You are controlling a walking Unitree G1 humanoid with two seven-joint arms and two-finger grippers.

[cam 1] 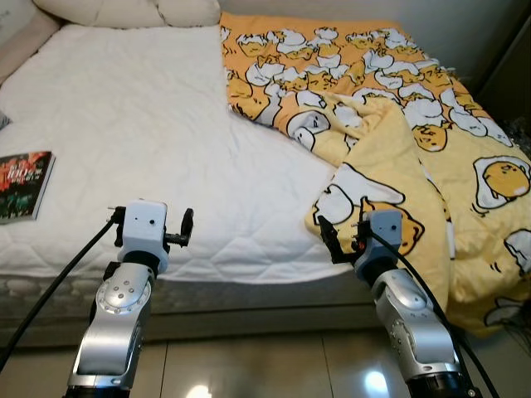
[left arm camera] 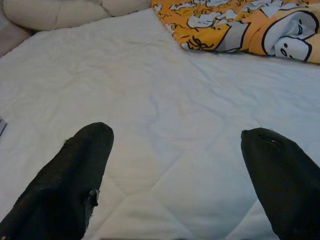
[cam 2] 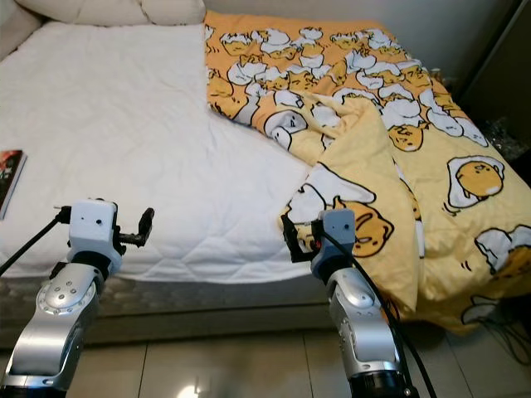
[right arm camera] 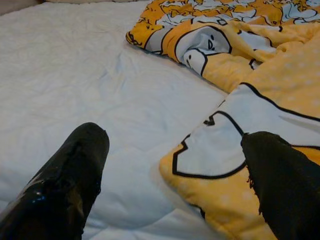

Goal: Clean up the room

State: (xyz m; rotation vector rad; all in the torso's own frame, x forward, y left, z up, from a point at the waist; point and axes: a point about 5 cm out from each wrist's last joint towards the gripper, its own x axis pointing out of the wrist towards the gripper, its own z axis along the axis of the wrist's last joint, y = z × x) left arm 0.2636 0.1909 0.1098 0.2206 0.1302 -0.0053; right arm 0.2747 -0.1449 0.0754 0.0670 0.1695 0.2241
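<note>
At the front edge of the bed, the robot is standing with both arms raised toward the mattress. The yellow blanket is lying bunched over the right half, its folded-back corner resting near the front edge and spilling over the right side — the white left half is lying bare. The right gripper is hovering just in front of that corner, fingers spread wide, one finger over the white sheet and the other over the blanket's hem, so the corner is sitting almost straight ahead between them. The left gripper is also standing apart, pointing over bare mattress well away from the blanket. A book is lying near the left edge. The right arm looks much the nearer — I would judge a short reach forward would put the fingers around the corner, and the pull would then run leftward across the bed.
</note>
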